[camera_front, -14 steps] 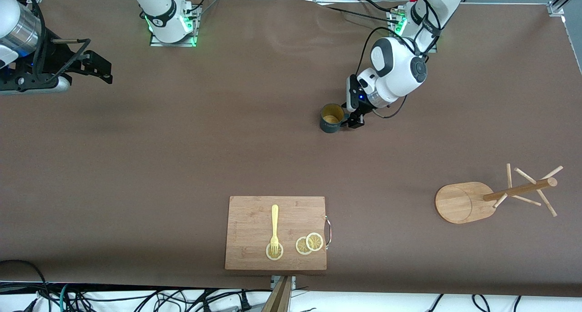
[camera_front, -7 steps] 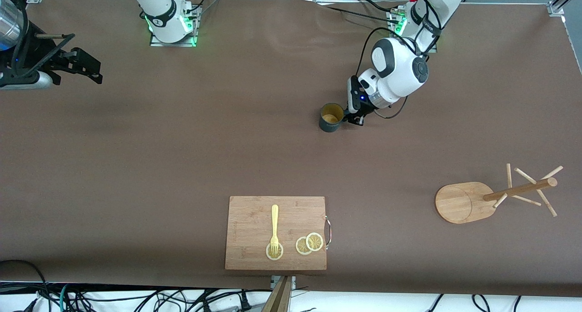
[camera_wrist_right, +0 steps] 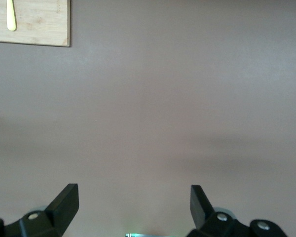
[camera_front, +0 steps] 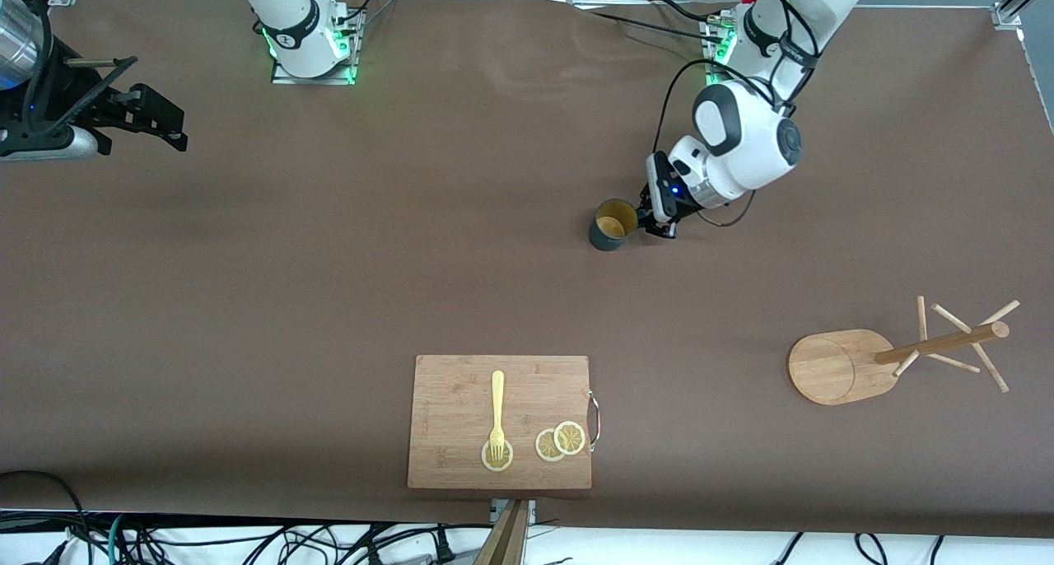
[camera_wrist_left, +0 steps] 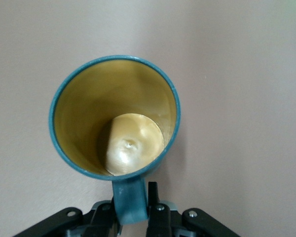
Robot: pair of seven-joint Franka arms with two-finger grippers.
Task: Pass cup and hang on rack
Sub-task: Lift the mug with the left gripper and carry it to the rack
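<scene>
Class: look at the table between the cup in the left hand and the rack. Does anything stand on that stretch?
Nothing visible does. The left hand is shut on the handle of the cup, and only bare table lies between it and the rack. The cutting board lies off that stretch, nearer the front camera.

In the left wrist view, the bottom edge cuts off the left gripper (camera_wrist_left: 133, 222), and the end of the cup (camera_wrist_left: 114, 116) handle is visible between its fingers. In the front view, the right gripper (camera_front: 156, 120) sits at the edge, and most of that arm is cut off. In the right wrist view, only one corner of the cutting board (camera_wrist_right: 34, 27) and the fork (camera_wrist_right: 11, 17) handle are visible.
</scene>
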